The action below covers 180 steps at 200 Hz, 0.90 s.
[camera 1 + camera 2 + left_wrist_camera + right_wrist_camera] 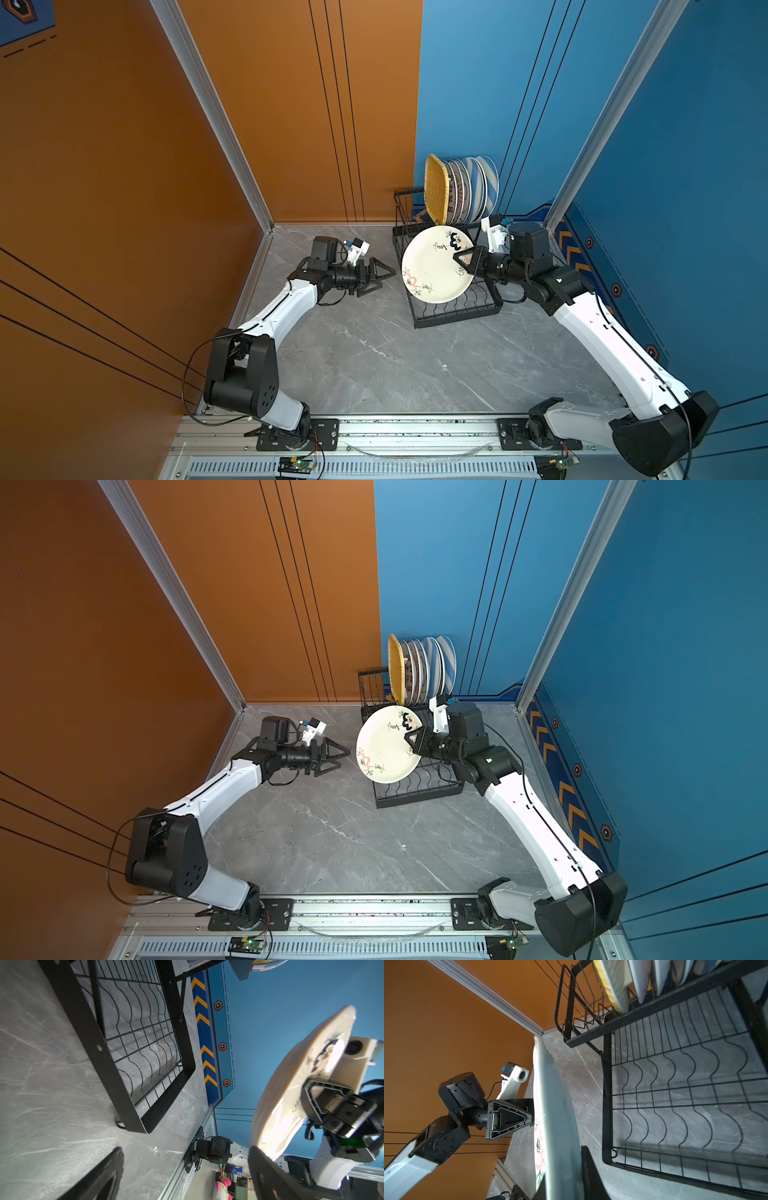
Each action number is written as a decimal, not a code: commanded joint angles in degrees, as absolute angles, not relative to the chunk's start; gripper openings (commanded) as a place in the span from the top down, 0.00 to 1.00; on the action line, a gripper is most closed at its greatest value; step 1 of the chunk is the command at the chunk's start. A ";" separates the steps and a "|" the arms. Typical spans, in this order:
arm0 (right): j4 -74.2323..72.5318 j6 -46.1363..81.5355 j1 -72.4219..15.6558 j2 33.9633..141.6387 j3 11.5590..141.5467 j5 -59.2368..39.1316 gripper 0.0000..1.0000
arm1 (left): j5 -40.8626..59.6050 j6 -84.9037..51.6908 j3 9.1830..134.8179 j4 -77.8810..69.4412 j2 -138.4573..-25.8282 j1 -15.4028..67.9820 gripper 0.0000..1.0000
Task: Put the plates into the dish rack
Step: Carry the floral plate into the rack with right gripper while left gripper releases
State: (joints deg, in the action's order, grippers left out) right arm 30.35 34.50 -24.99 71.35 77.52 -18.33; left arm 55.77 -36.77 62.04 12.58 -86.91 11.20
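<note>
Right tool [459, 258] grips the plate [430, 270] by its rim; left tool [386, 279] stands open. Best to turn the plate upright, then ease it into a rack [457, 317] slot below the right tool.

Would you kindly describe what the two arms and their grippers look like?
The left arm and right arm have white shells, black joint housings and thin black cables. The left gripper and right gripper are black with triangular open-frame fingers; a white camera mount sits at each wrist.
</note>
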 commanded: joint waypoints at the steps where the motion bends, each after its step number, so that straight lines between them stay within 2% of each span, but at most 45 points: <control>1: 35.24 28.54 -28.47 70.94 86.29 -6.22 1.00 | 51.91 -31.51 63.73 19.28 -85.87 10.42 0.04; 33: 40.17 23.48 -34.89 75.59 97.20 7.57 1.00 | 49.00 -29.07 64.76 22.17 -85.87 10.28 0.01; 80: 40.03 13.88 -42.90 85.29 112.58 24.50 1.00 | 46.17 -27.22 64.91 24.09 -85.61 10.28 0.01; 127: 33.02 4.04 -45.21 94.57 123.28 35.16 1.00 | 44.63 -26.10 64.69 25.03 -85.52 10.45 0.02; 180: 18.67 -5.41 -45.47 99.81 124.04 41.88 1.00 | 44.04 -25.74 64.08 24.98 -85.26 10.44 0.02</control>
